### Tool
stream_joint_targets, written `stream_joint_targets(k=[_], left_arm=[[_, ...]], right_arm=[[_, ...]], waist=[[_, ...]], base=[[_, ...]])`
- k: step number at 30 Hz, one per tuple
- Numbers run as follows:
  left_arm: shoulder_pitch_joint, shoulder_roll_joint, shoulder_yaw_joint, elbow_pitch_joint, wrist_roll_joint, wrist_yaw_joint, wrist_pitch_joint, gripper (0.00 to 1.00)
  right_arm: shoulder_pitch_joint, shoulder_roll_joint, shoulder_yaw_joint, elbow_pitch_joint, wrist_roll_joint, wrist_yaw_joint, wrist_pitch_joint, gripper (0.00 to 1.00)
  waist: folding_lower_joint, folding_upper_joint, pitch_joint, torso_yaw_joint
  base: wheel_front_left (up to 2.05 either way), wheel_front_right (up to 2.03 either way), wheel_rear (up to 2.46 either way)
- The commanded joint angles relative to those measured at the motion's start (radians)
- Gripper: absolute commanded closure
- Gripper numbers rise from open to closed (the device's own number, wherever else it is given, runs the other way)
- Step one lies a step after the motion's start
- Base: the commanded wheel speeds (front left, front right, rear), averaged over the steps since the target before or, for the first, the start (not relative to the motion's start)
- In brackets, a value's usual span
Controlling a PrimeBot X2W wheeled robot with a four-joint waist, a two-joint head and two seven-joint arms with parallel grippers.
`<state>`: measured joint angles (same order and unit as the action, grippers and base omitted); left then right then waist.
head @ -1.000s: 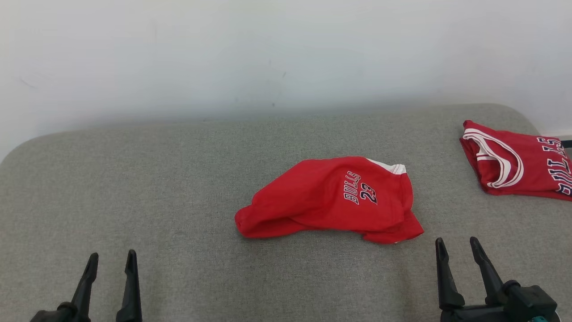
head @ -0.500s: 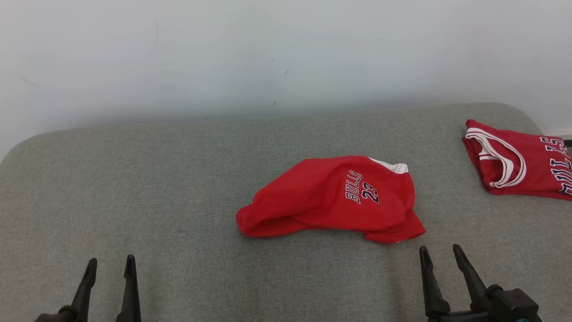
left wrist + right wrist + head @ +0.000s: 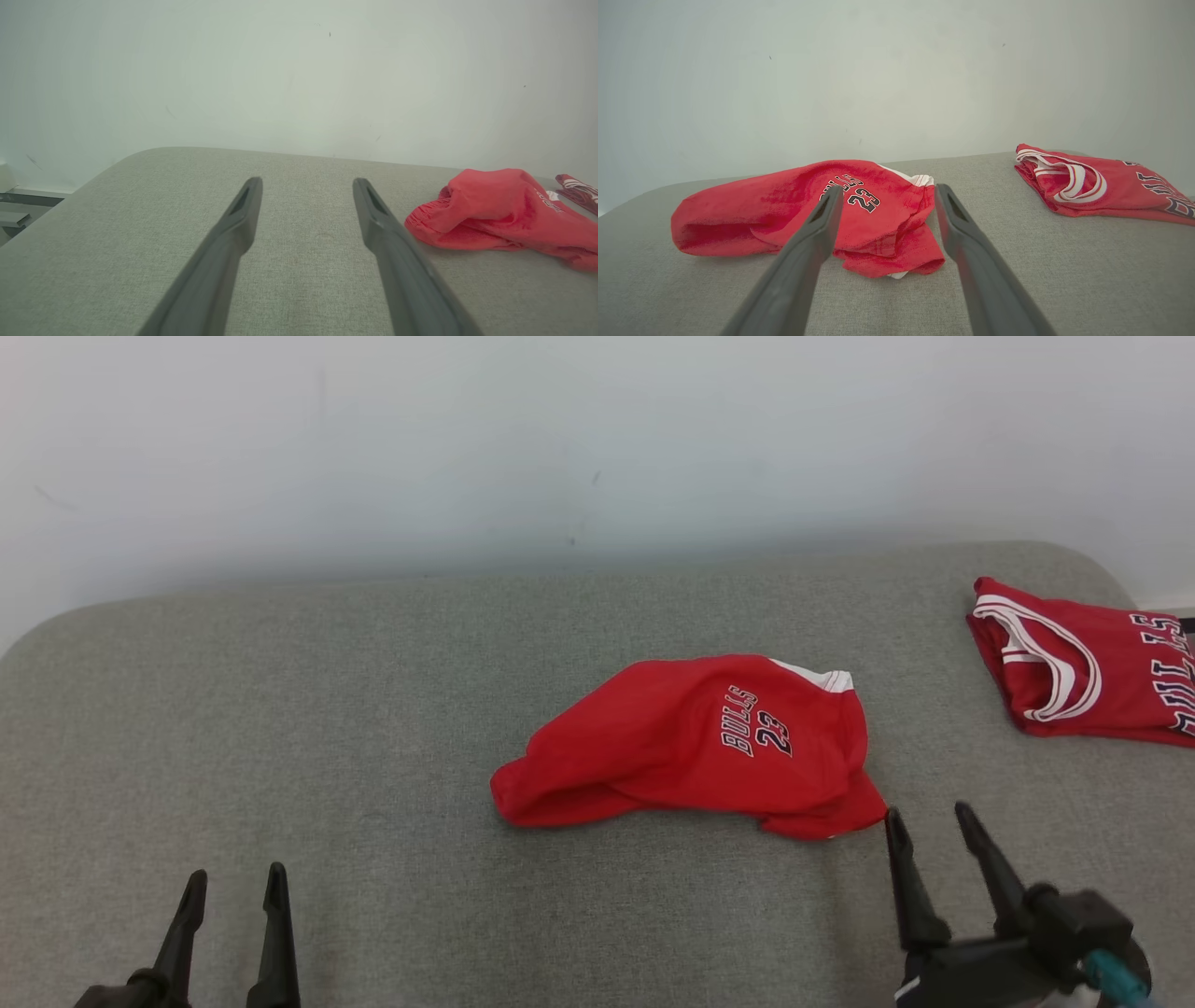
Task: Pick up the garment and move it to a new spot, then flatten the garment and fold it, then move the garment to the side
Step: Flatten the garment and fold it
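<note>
Garment [image 3: 691, 747] lies crumpled on the cushion [image 3: 373, 709], unpicked; left hand [image 3: 237, 872] and right hand [image 3: 927, 809] gape empty; I judge the right must pinch its right end.

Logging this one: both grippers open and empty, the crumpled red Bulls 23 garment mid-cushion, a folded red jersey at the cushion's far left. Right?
Not quite: the folded red jersey lies at the far right of the cushion, as the head view shows. The rest holds: left gripper and right gripper are open and empty, the crumpled garment mid-cushion.
</note>
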<state>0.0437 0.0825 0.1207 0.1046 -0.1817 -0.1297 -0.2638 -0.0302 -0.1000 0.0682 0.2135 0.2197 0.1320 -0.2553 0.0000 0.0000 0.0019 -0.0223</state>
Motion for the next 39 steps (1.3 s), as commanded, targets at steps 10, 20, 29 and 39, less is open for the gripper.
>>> stream_joint_targets(k=[10, 20, 29, 39], left_arm=[[-0.076, 0.008, -0.046, 0.003, -0.014, 0.000, 0.000, 0.00], [-0.161, 0.020, -0.085, 0.026, -0.043, 0.000, 0.000, 0.00], [-0.226, 0.025, -0.119, 0.037, -0.062, 0.000, 0.000, 0.00], [-0.223, 0.032, -0.116, 0.046, -0.057, 0.000, 0.000, 0.00]], right_arm=[[-0.282, -0.135, -0.018, 0.167, -0.011, -0.003, 0.051, 0.00], [-0.549, -0.205, -0.015, 0.406, -0.009, -0.003, 0.095, 0.00], [-0.692, -0.217, 0.003, 0.665, -0.005, -0.003, 0.098, 0.00], [-0.724, -0.191, 0.031, 0.823, 0.059, -0.003, 0.084, 1.00]], waist=[[0.0000, 0.0000, 0.099, 0.063], [0.0000, 0.0000, 0.238, 0.147], [0.0000, 0.0000, 0.314, 0.197], [0.0000, 0.0000, 0.305, 0.194]], base=[[0.00, 0.00, 0.00], [0.00, 0.00, 0.00], [0.00, 0.00, 0.00], [0.00, 0.00, 0.00]])
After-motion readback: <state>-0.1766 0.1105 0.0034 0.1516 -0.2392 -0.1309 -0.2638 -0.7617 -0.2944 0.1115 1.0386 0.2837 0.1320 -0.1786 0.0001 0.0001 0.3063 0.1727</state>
